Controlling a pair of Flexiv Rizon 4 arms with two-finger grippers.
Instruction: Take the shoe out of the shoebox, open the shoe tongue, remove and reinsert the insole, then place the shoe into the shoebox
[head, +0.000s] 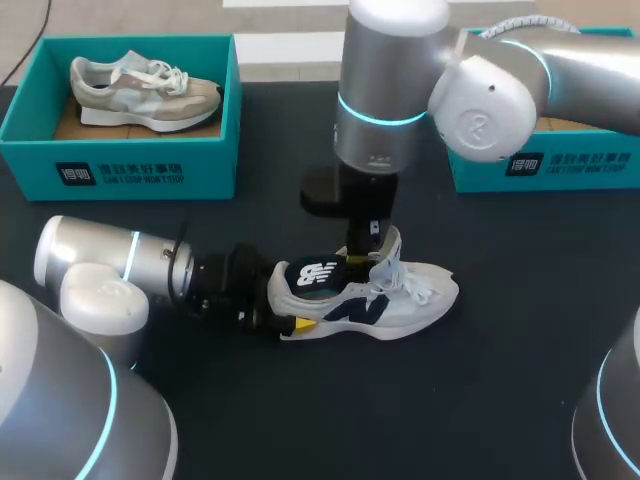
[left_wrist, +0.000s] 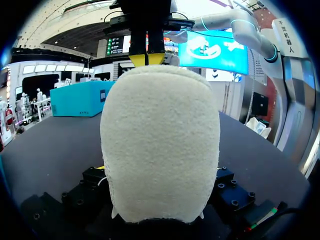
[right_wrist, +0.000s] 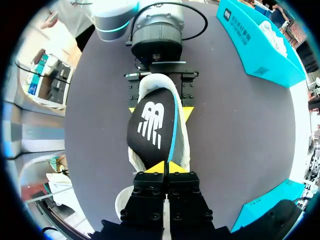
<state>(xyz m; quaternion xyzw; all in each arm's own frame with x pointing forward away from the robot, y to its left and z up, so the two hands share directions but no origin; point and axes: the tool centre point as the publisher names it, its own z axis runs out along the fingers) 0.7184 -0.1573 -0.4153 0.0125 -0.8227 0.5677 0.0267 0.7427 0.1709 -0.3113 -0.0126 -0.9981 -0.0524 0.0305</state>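
Observation:
A white shoe (head: 400, 295) with a dark side logo lies on its sole mid-table, toe to the right. My left gripper (head: 293, 298) comes in from the left, and its yellow fingertips (right_wrist: 133, 109) press on both sides of the heel (left_wrist: 160, 145), shut on it. A black insole (right_wrist: 152, 125) with a white logo and blue edge sticks up out of the shoe's opening. My right gripper (right_wrist: 166, 168) hangs straight above the shoe (right_wrist: 183, 145), with its tips pinched together on the insole's (head: 315, 272) front end.
A teal shoebox (head: 130, 160) at the back left holds a beige shoe (head: 145, 88). A second teal box (head: 545, 168) stands at the back right, partly behind my right arm. Black table surface (head: 420, 400) lies in front of the shoe.

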